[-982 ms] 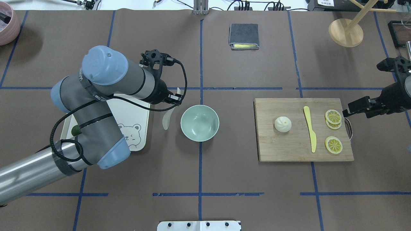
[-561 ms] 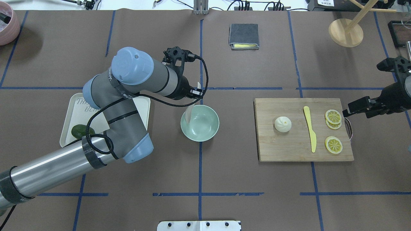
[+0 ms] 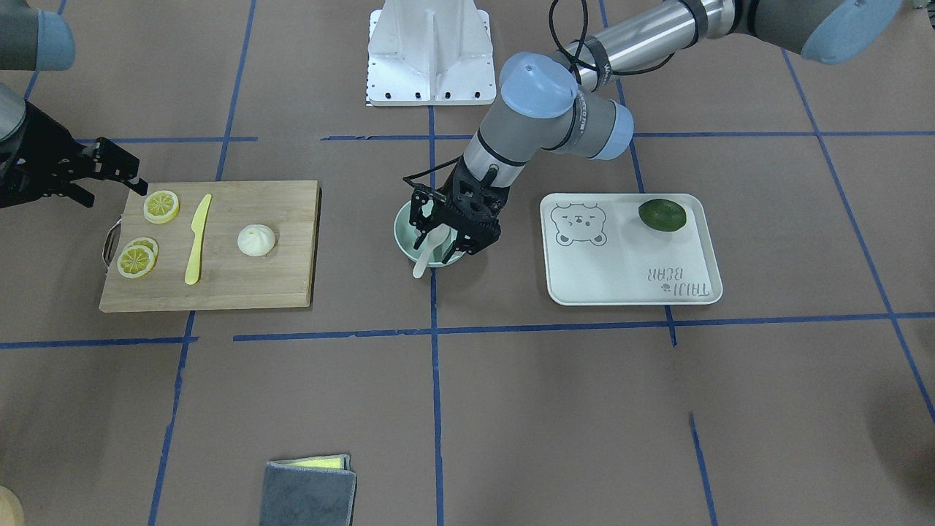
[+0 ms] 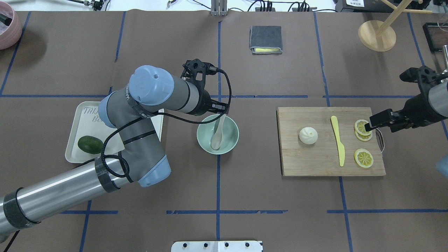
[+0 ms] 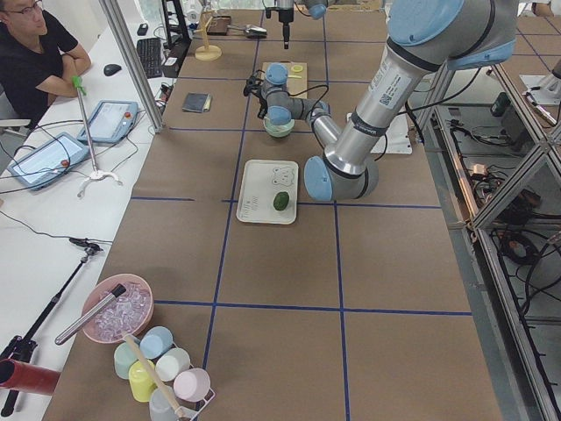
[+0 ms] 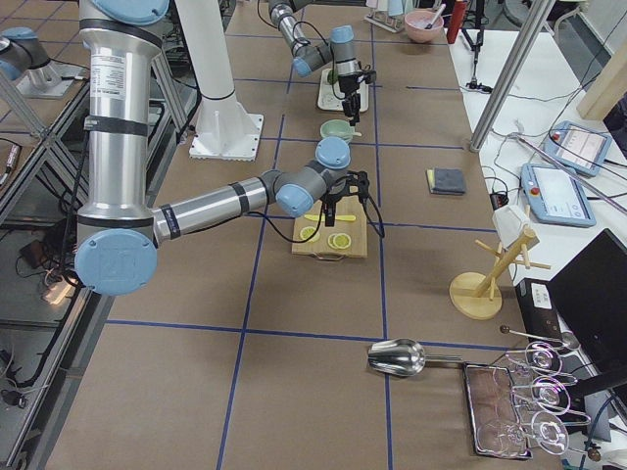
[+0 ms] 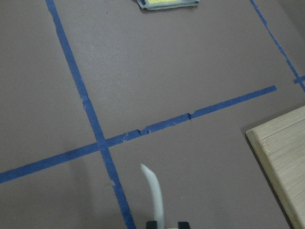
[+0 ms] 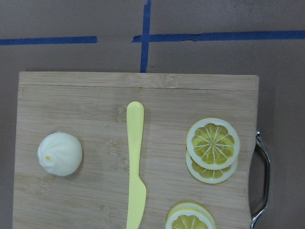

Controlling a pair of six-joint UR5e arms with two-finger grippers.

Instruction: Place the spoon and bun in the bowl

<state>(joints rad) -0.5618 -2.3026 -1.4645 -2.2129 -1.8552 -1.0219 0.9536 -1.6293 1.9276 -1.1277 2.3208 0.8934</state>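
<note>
The pale beige spoon (image 4: 217, 136) rests tilted below my left gripper (image 4: 224, 110), which is opening and has let go of its handle; the scoop sits low inside the mint-green bowl (image 4: 230, 134). In the front view the spoon (image 3: 425, 257) leans over the bowl's (image 3: 402, 229) operator-side rim under the left gripper (image 3: 449, 237). The left wrist view shows the spoon (image 7: 153, 191) between the fingertips. The white pleated bun (image 4: 308, 135) lies on the wooden board, also seen in the right wrist view (image 8: 59, 153). My right gripper (image 4: 369, 124) is open and empty above the board's right edge, well right of the bun.
The cutting board (image 4: 315, 159) also holds a yellow plastic knife (image 4: 338, 140) and lemon slices (image 4: 363, 127). A white bear tray (image 4: 87, 117) with a green fruit (image 4: 90, 144) lies left of the bowl. A folded grey cloth (image 4: 266, 39) and a wooden stand (image 4: 377, 35) are at the back.
My left gripper carried the spoon right, from beside the bowl to inside it, and lowered it. My right gripper shifted left, over the board's right edge.
</note>
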